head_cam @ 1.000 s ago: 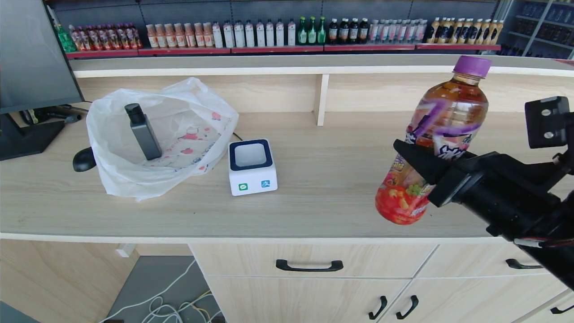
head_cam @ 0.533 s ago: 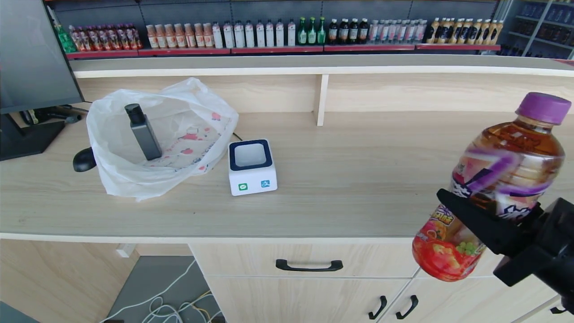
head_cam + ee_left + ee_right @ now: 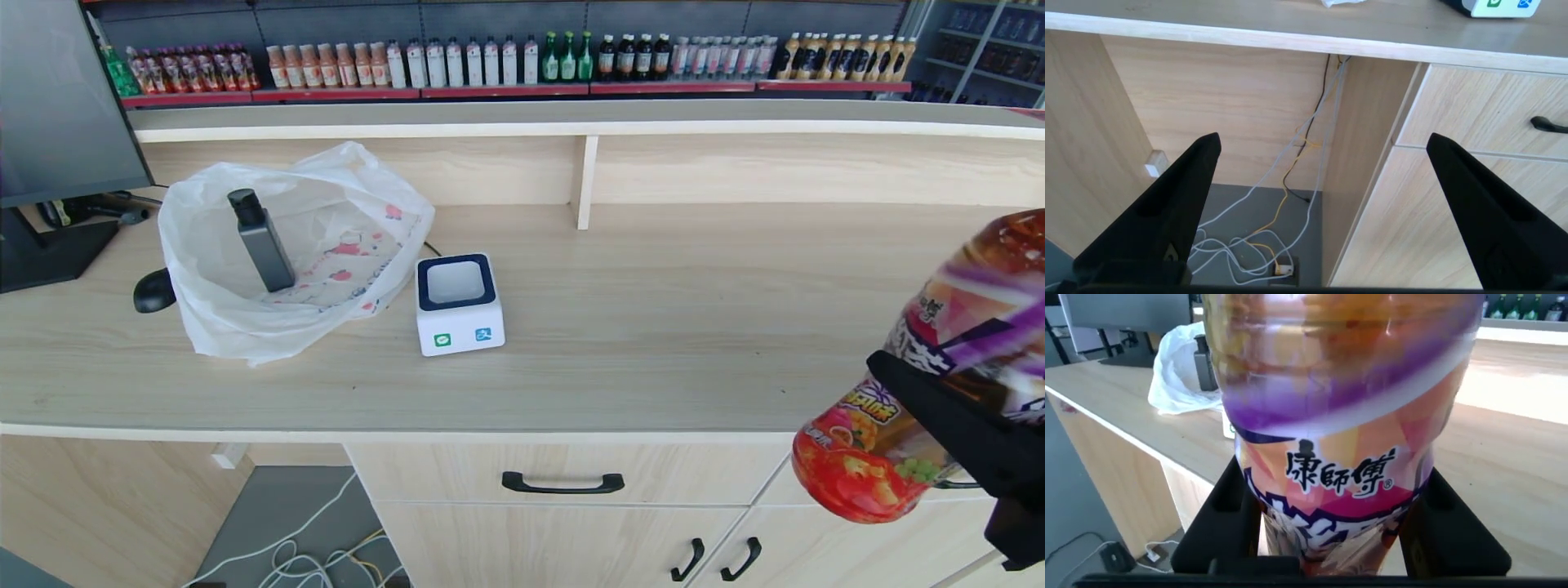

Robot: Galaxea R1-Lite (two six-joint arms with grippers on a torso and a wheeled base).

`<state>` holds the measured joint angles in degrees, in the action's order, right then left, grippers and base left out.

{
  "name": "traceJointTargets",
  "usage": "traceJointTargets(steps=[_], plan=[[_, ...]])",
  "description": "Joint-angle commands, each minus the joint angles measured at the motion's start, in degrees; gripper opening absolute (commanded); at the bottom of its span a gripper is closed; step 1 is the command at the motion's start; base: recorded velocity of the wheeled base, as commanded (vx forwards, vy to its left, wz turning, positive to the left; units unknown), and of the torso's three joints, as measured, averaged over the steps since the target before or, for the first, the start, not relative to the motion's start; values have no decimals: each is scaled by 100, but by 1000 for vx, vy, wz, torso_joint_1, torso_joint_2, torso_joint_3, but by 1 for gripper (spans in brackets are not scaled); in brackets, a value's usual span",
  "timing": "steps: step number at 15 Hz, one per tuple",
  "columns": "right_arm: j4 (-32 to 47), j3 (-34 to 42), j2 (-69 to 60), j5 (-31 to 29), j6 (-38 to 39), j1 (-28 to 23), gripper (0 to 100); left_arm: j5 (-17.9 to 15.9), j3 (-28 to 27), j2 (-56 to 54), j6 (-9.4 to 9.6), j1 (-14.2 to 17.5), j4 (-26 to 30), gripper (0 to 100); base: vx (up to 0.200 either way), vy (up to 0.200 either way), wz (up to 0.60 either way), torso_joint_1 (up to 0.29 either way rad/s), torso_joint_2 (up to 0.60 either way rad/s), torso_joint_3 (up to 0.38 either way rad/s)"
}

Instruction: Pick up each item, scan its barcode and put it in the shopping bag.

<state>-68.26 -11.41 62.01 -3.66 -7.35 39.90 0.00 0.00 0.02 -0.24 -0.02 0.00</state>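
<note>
Currently: right gripper (image 3: 947,408) clamped around amber drink bottle (image 3: 865,465) (purple-banded label), tilted, off the counter's (image 3: 653,327) front edge, right end. Left gripper (image 3: 1323,147) spread wide, empty, below the front edge. Shopping bag (image 3: 245,327) near the left end, scanner (image 3: 459,304) just beside it.

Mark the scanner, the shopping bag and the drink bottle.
scanner (image 3: 460,320): head view, white front face.
shopping bag (image 3: 229,327): head view, near plastic wall.
drink bottle (image 3: 971,322): head view, label at mid-body.
</note>
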Motion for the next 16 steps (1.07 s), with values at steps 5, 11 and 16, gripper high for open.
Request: traceJointTargets(steps=[5,11,16], plan=[[23,-538,610,84,-1392,1319,0,0,0,-2,-2,2,0,100,0,0,0,0,0,0],[5,-318,979,93,-3141,2074,0,0,0,-2,-2,-6,0,100,0,0,0,0,0,0],[-39,-503,1322,102,-4327,2532,0,0,0,-2,-2,2,0,100,0,0,0,0,0,0]])
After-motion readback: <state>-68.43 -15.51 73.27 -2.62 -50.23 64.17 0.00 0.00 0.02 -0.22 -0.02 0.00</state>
